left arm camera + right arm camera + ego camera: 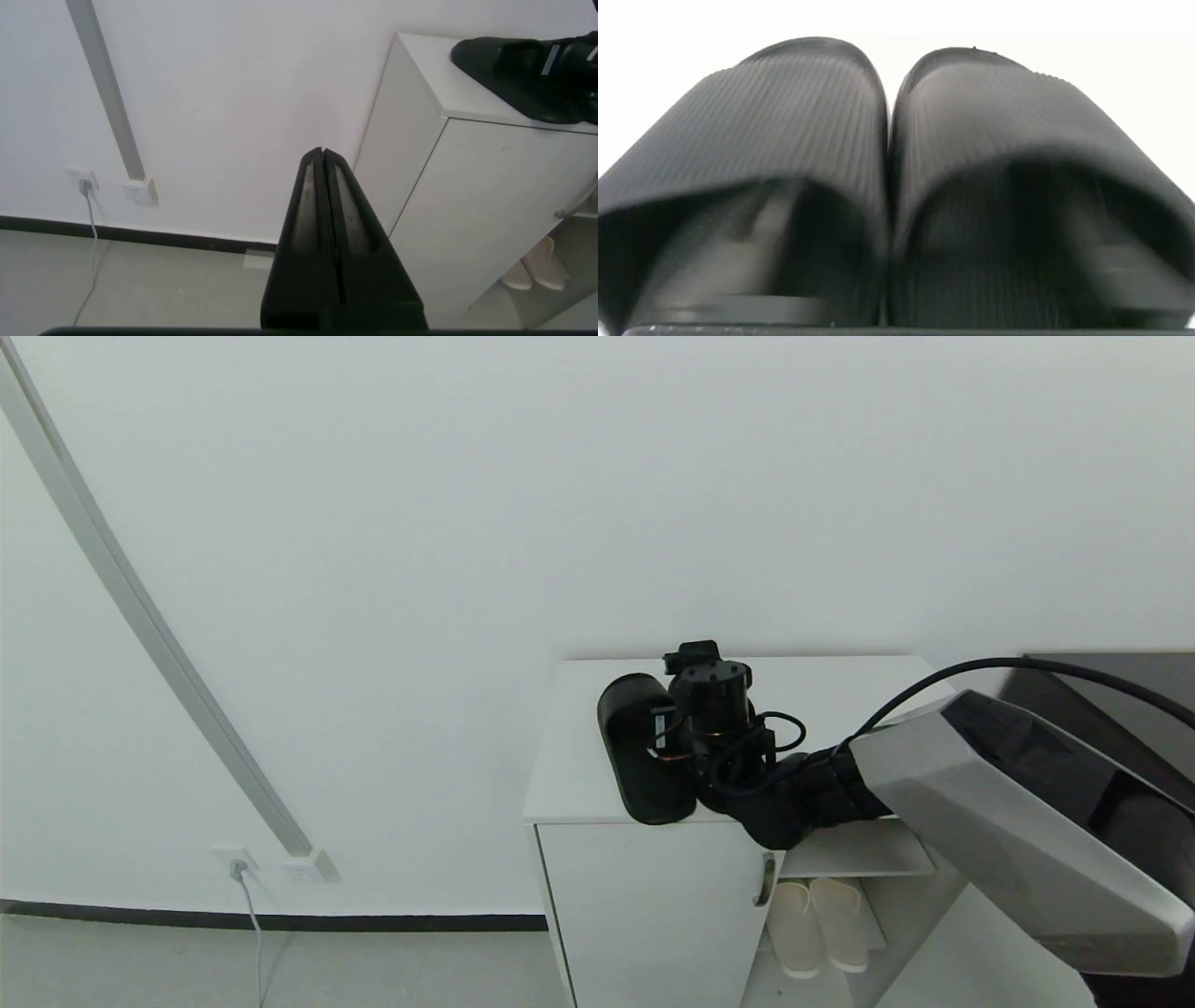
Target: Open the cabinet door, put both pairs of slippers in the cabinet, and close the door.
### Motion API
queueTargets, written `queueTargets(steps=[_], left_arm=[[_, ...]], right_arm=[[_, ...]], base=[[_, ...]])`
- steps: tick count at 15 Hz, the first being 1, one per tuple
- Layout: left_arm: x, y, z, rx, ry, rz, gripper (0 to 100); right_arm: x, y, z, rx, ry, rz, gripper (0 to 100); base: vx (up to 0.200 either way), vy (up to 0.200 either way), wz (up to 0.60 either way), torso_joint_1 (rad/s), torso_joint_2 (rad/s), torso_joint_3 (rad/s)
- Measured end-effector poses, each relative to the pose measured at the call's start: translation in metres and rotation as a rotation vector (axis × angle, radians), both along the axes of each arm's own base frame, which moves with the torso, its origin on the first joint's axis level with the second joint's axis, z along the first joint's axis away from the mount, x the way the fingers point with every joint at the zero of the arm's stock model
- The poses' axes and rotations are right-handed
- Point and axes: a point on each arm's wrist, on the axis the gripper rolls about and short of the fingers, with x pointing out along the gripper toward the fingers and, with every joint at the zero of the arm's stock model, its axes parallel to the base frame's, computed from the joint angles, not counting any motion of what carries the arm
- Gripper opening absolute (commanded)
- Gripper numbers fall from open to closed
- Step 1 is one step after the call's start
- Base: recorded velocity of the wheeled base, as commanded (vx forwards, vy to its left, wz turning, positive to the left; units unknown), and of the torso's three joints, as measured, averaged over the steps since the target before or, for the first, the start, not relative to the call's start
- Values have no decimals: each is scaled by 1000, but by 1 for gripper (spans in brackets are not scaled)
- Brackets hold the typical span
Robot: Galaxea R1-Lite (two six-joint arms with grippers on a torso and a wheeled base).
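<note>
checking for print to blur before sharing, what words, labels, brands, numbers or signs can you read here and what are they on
No text can be read in any view.
Small white label on the right arm, beside the black slippers: too small to read.
White cabinet, white slippers, wall socket, left claw: no print seen.

Two black slippers (794,131) side by side, pressed together — ribbed straps, openings toward camera.
</note>
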Motion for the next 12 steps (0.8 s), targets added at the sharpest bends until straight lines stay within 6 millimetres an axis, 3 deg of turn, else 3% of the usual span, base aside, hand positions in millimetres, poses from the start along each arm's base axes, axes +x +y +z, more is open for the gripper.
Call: queueTargets(steps=[5, 8, 12], left_arm=[[0, 0, 0, -1, 0, 0, 0], [0, 0, 0, 0, 0, -2, 0], [0, 0, 0, 0, 0, -2, 0]], right_arm=[[3, 2, -4, -1, 2, 2, 0], [-2, -2, 6, -1, -3, 1, 0], [-31, -15, 14, -23, 26, 43, 0]], base=[[0, 0, 0, 0, 0, 0], [0, 0, 0, 0, 0, 0], [0, 0, 0, 0, 0, 0]])
